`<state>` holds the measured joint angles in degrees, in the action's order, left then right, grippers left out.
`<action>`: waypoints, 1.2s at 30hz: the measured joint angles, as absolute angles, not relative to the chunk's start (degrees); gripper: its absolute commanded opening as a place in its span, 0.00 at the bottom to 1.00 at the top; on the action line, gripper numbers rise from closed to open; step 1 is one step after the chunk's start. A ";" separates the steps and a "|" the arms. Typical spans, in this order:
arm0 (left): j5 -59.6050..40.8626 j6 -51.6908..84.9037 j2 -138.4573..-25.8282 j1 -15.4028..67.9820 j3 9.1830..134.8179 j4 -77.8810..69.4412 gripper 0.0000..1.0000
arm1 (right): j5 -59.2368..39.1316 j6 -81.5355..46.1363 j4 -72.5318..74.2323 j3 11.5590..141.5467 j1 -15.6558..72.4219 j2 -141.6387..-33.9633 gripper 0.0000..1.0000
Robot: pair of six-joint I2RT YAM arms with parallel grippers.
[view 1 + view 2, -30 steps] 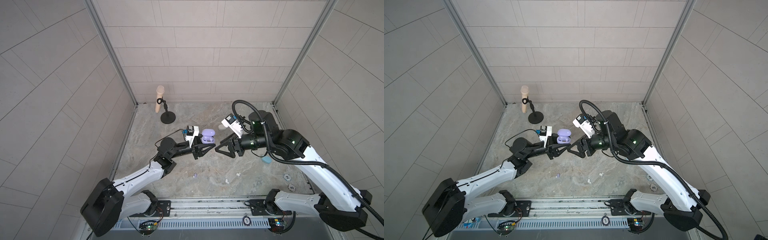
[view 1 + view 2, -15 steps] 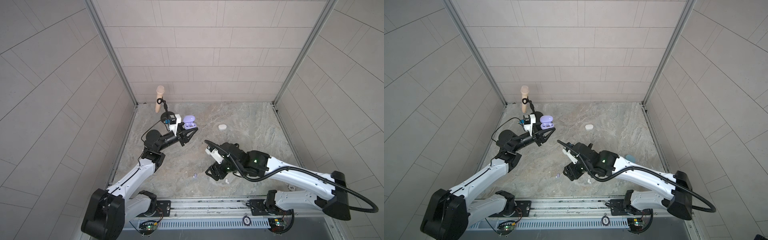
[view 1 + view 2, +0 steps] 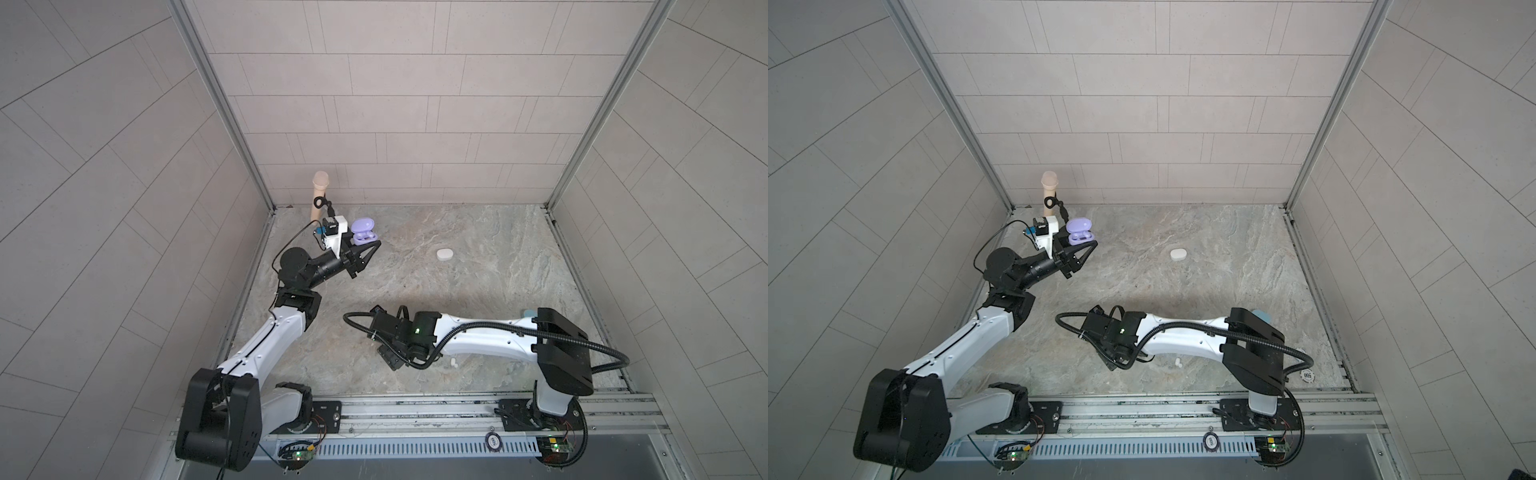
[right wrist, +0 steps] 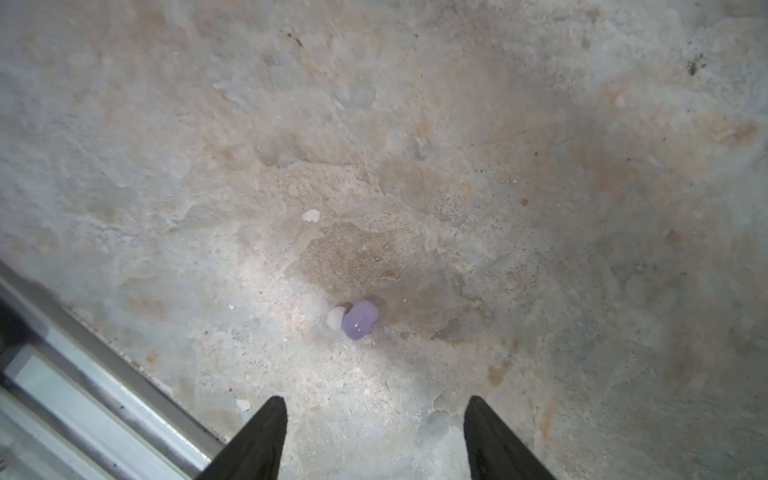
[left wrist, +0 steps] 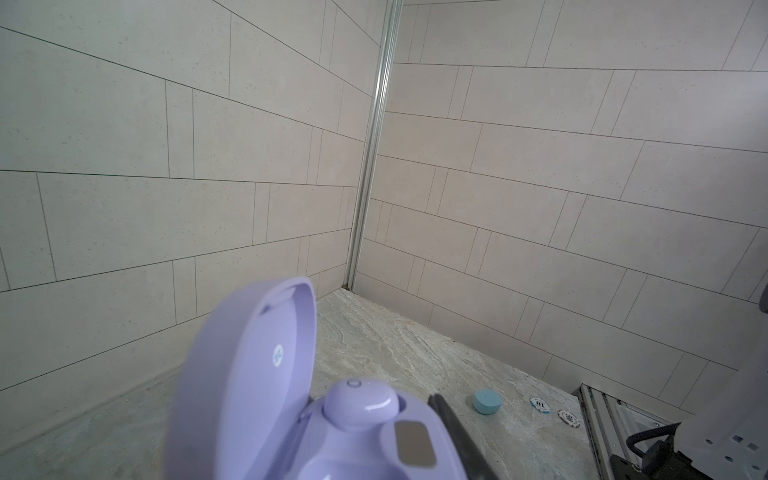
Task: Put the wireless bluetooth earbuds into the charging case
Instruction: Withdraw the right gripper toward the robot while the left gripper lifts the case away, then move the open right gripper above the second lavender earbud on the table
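L gripper (image 3: 371, 246), upper left of floor in both top views: fingers clamped on open lilac charging case (image 3: 364, 235), lid up. Seated lilac earbud (image 5: 359, 402) sits in one pocket. R gripper (image 4: 375, 402), lower centre in top views: fingers well apart, nothing held. Loose lilac earbud (image 4: 360, 320) lies on stone floor (image 4: 540, 166) just ahead of tips, untouched. White earbud (image 3: 454, 363) on floor near R arm.
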<state>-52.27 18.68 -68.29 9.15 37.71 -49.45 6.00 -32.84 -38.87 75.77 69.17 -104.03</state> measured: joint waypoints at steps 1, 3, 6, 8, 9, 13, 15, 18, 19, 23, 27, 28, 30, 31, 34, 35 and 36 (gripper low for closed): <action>-52.27 18.83 -68.55 8.80 37.71 -49.63 0.00 | 6.61 -33.12 -39.62 76.69 69.17 -105.12 0.71; -52.31 19.11 -69.19 8.08 37.71 -49.89 0.00 | 7.27 -33.30 -40.64 78.63 69.23 -107.50 0.71; -52.29 19.51 -70.11 7.68 38.00 -49.91 0.00 | 7.62 -33.26 -41.95 81.52 69.28 -111.13 0.71; -52.29 19.68 -70.37 7.51 38.00 -49.93 0.00 | 7.68 -33.19 -42.87 83.31 69.28 -113.19 0.71; -52.29 19.73 -70.39 7.51 38.00 -49.95 0.00 | 7.68 -33.12 -43.53 84.33 69.28 -114.21 0.71; -52.31 19.70 -70.39 7.51 38.00 -50.72 0.00 | 7.57 -33.01 -46.04 88.05 69.28 -117.60 0.72; -52.34 19.73 -70.39 7.51 38.00 -50.74 0.00 | 7.60 -32.95 -47.59 89.73 69.28 -119.24 0.72; -52.31 19.79 -70.37 7.51 38.00 -50.76 0.00 | 8.14 -32.82 -50.52 91.48 69.30 -120.90 0.72; -52.29 19.86 -70.37 7.51 38.00 -50.76 0.00 | 8.38 -32.80 -51.53 91.94 69.28 -121.23 0.73; -52.29 19.99 -70.26 7.51 37.89 -50.76 0.00 | 9.56 -32.80 -54.72 92.47 69.23 -121.60 0.73; -52.29 20.12 -69.89 7.51 37.80 -50.74 0.00 | 10.90 -32.82 -56.38 91.53 68.90 -121.47 0.73; -52.29 20.12 -69.65 7.51 37.69 -50.76 0.00 | 11.31 -32.84 -56.75 90.94 68.71 -121.34 0.74; -52.31 20.12 -69.17 7.51 37.45 -50.74 0.00 | 12.01 -32.82 -57.12 89.73 68.38 -120.57 0.74; -52.34 20.12 -68.90 7.51 37.30 -50.72 0.00 | 12.40 -32.82 -57.52 89.01 68.03 -120.16 0.74; -52.34 20.10 -68.34 7.51 36.99 -50.72 0.00 | 13.45 -32.80 -58.33 87.68 66.61 -119.33 0.74; -52.31 20.10 -68.14 7.51 36.84 -50.70 0.00 | 13.67 -32.82 -58.41 87.48 66.06 -119.17 0.74; -52.34 20.12 -68.01 7.51 36.73 -50.70 0.00 | 13.80 -32.80 -58.37 87.37 65.67 -118.96 0.74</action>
